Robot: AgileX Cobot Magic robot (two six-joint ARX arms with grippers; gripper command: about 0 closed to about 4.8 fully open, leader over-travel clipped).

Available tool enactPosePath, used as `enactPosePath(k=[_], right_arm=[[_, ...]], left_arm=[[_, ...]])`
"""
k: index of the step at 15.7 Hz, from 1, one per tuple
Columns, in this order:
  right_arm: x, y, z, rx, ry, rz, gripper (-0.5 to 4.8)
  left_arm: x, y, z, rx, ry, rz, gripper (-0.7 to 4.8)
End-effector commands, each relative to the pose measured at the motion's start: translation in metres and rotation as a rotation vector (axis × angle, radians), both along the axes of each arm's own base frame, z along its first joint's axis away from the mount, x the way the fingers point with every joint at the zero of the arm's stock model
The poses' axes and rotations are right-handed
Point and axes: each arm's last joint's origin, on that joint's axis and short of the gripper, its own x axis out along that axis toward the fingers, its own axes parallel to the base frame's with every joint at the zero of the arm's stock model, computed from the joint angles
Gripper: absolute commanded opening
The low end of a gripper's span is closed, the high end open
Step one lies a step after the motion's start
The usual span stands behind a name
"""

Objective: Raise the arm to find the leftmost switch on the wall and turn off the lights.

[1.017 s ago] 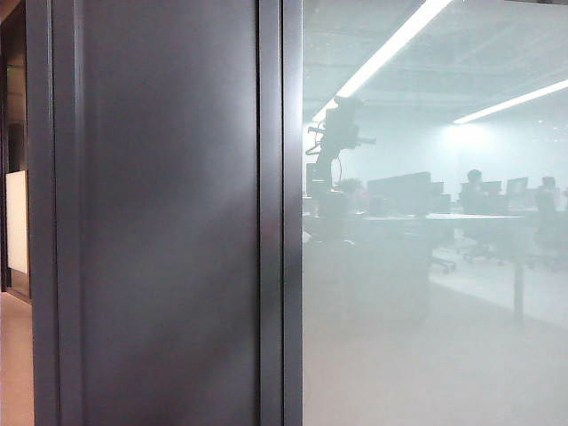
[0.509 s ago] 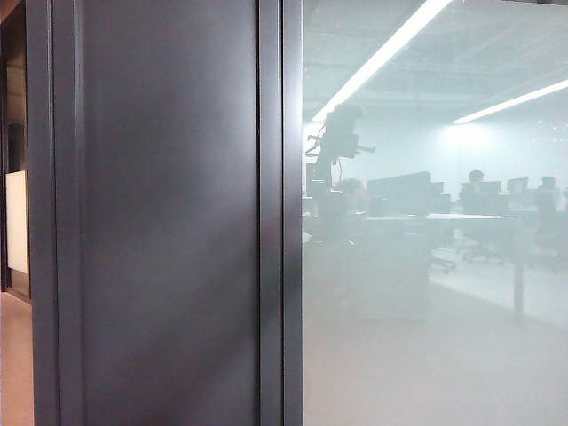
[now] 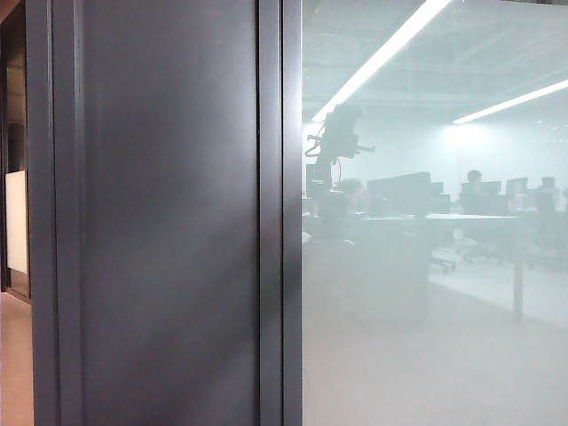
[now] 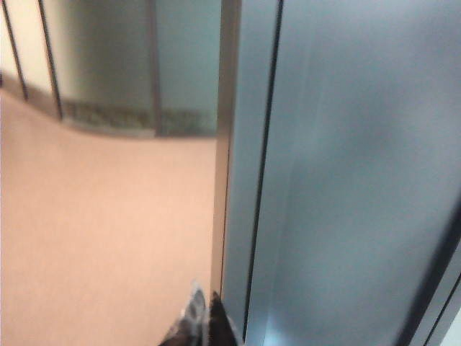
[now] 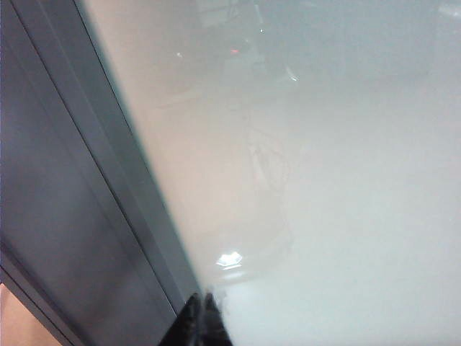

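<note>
Still no switch visible; slender dark jointed arm [image 3: 335, 142] raised; left gripper [image 4: 200, 326] and right gripper [image 5: 202, 322] look closed, empty; switch likely stiff, press with fingertip.

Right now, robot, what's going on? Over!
Left gripper shut, right gripper shut, both near wall. Arm a hazy shape in glass. No switch seen.

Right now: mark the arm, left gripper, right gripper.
the arm [image 3: 339, 135], exterior view, hazy silhouette's bulky dark head.
left gripper [image 4: 204, 326], left wrist view, fingertips beside the dark panel's edge.
right gripper [image 5: 202, 319], right wrist view, fingertips at the frosted glass.
</note>
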Motion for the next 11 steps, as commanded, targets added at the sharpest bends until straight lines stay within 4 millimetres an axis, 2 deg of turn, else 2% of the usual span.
enactPosePath(k=[1, 4, 11], right_arm=[[0.000, 0.000, 0.001, 0.000, -0.012, -0.002, -0.05], [0.000, 0.000, 0.001, 0.000, -0.012, -0.001, -0.05], [0.000, 0.000, 0.001, 0.000, -0.012, 0.000, -0.05]], left_arm=[[0.009, -0.001, -0.022, -0.010, -0.017, 0.006, -0.05], [0.014, -0.001, -0.041, -0.031, 0.004, 0.009, -0.05], [0.014, 0.008, -0.041, -0.052, 0.006, 0.036, -0.05]])
